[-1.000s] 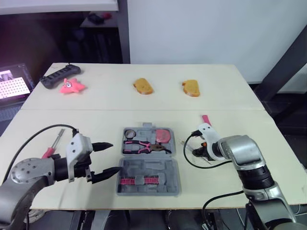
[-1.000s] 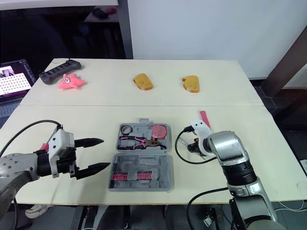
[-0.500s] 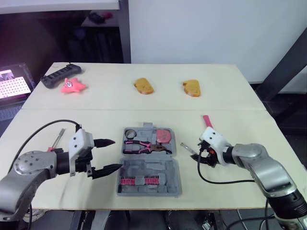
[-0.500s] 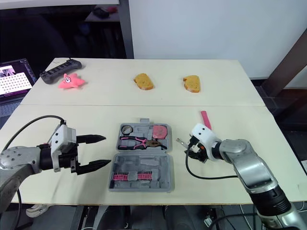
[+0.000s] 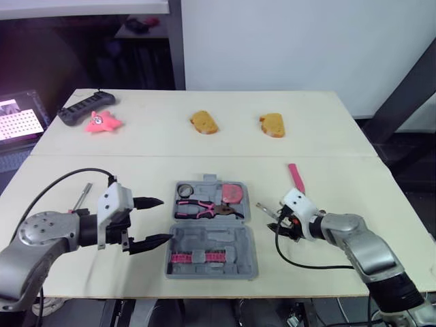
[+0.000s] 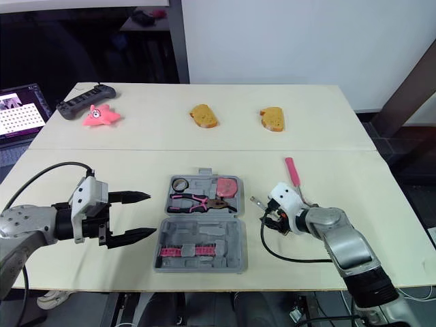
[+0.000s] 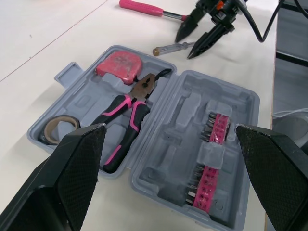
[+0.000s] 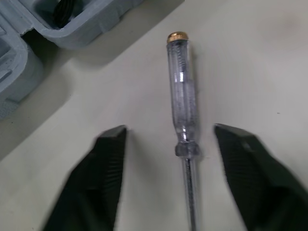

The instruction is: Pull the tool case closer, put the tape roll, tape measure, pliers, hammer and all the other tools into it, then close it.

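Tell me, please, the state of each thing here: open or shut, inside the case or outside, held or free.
tool case: open, lid flat on the table
tape roll: in the case
tape measure: in the case
pliers: in the case
clear screwdriver: on the table, outside, not gripped
pink-handled tool: on the table, outside
left gripper: open, empty
right gripper: open, astride the screwdriver

Pink toy [image 5: 102, 122] lies beside black controller [image 5: 83, 108]; left bread piece [image 5: 204, 122], right bread piece [image 5: 271, 125] apart.
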`<action>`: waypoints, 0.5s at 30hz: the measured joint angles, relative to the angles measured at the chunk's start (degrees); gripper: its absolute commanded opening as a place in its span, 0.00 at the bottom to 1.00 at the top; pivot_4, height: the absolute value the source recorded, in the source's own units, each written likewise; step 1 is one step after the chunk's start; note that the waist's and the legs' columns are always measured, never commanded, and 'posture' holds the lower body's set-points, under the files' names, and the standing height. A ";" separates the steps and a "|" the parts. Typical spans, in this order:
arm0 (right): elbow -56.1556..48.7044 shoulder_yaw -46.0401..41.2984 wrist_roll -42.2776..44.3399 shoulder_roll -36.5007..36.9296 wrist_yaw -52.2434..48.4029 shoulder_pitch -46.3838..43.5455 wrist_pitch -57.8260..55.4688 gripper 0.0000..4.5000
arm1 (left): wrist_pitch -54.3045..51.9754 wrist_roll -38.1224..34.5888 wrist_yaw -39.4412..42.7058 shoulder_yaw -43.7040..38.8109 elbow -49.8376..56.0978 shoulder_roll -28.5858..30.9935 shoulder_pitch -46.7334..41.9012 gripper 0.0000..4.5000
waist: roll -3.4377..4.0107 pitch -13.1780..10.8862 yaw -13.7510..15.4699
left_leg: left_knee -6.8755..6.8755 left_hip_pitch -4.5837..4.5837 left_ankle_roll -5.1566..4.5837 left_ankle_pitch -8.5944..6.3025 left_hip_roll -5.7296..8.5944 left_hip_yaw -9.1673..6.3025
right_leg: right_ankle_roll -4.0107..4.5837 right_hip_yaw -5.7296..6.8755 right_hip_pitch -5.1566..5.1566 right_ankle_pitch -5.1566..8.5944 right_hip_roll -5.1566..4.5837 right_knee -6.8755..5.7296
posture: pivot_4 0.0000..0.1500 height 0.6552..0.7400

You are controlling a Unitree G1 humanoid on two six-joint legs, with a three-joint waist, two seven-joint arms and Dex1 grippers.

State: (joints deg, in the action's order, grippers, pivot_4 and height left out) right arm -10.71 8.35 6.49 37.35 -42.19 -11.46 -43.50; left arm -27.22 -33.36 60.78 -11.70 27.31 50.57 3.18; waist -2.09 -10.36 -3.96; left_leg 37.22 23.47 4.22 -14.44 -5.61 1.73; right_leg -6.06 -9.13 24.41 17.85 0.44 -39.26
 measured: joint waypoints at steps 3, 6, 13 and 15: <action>1.02 0.15 0.04 -0.09 0.08 -1.08 -0.23 0.01 | 0.00 0.00 -0.03 -0.01 0.00 0.00 0.01 1.00 | 0.00 0.00 -0.02 | 0.01 0.00 0.00 0.00 0.00 0.00 | 0.01 0.00 0.00 0.00 0.00 0.00 | 1.00 0.62; 1.48 0.27 0.02 -0.09 0.19 -2.06 -1.35 0.00 | 0.00 0.00 -0.10 -0.02 0.00 -0.01 0.04 1.00 | 0.00 0.00 -0.05 | 0.01 0.00 0.00 0.00 0.00 0.00 | 0.00 0.00 0.00 0.00 0.00 0.00 | 1.00 0.62; -0.94 2.11 0.62 4.94 -2.43 -6.63 -8.14 0.00 | 0.27 0.11 0.05 -1.64 0.01 0.05 2.43 1.00 | 0.03 -0.01 -0.08 | 0.01 0.00 0.00 0.00 0.00 0.01 | 0.05 -0.01 0.01 0.02 0.00 -0.01 | 1.00 0.62; -3.33 2.66 0.81 5.87 -3.37 -9.65 -9.80 0.00 | 0.53 0.21 0.29 -2.49 -0.18 0.11 3.44 1.00 | 0.04 -0.02 -0.24 | -0.01 -0.01 0.00 0.00 -0.02 0.01 | 0.06 0.00 0.05 0.02 0.01 -0.04 | 1.00 0.62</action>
State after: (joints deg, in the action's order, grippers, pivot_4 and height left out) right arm -14.04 11.02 7.29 43.22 -45.56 -21.11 -53.30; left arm -26.69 -33.16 61.07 -14.19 27.12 50.68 6.61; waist -2.05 -10.38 -4.20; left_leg 37.21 23.46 4.22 -14.44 -5.63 1.74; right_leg -6.00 -9.13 24.46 17.87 0.45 -39.30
